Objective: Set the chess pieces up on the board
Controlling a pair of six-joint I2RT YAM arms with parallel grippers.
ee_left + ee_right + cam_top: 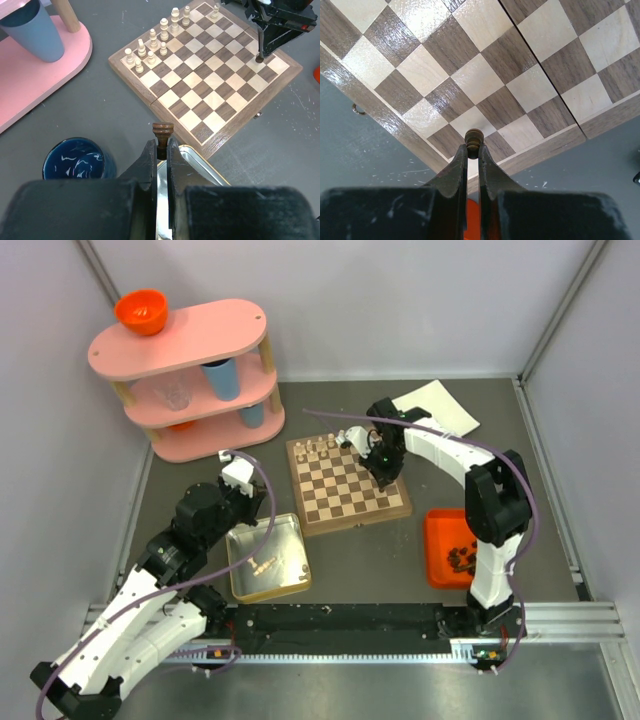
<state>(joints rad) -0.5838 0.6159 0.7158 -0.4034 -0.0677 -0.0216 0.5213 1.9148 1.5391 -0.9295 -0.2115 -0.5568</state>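
Observation:
The chessboard point(350, 490) lies mid-table; it also shows in the left wrist view point(220, 85) and the right wrist view point(485, 75). Several cream pieces point(150, 47) stand along its far-left edge. My left gripper point(160, 142) is shut on a dark brown piece point(162, 132), held above the corner of the silver tin point(195, 165), left of the board. My right gripper point(473, 146) is shut on a dark brown piece point(474, 137), held over the board's corner squares on its right side point(383, 472).
The silver tin point(267, 558) holds a few pieces. An orange tray point(450, 545) with dark pieces sits right of the board. A pink shelf point(190, 380) with cups stands at the back left, a blue cup point(77, 160) on the table, and white paper point(437, 408) behind.

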